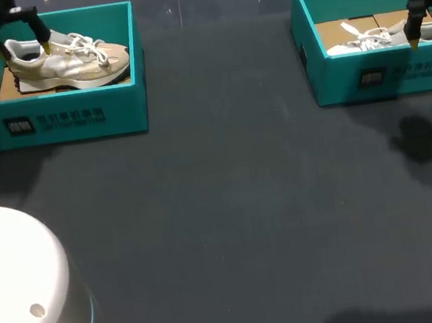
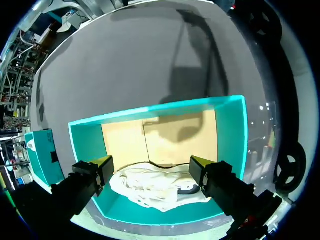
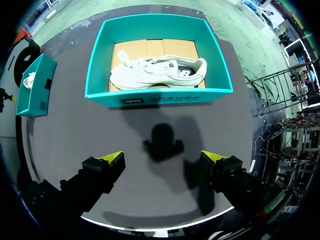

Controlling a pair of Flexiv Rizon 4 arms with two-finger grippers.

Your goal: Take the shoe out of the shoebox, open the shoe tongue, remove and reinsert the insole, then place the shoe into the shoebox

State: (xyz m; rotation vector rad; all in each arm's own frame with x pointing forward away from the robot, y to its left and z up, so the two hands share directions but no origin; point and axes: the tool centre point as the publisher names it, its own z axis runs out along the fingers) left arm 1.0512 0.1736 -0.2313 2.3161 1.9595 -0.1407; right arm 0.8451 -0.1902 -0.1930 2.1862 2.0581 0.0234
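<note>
Shoe [image 1: 69, 60] lies lengthwise in shoebox [image 1: 61, 117], toe apparently rightward.

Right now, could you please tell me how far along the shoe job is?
Nothing looks done: the beige shoe lies in the left shoebox, the white shoe in the right shoebox. In hand: the left gripper is down over the beige shoe, open either side of it; the right gripper hangs open and empty. Left: lifting out, tongue, insole, putting back.
</note>
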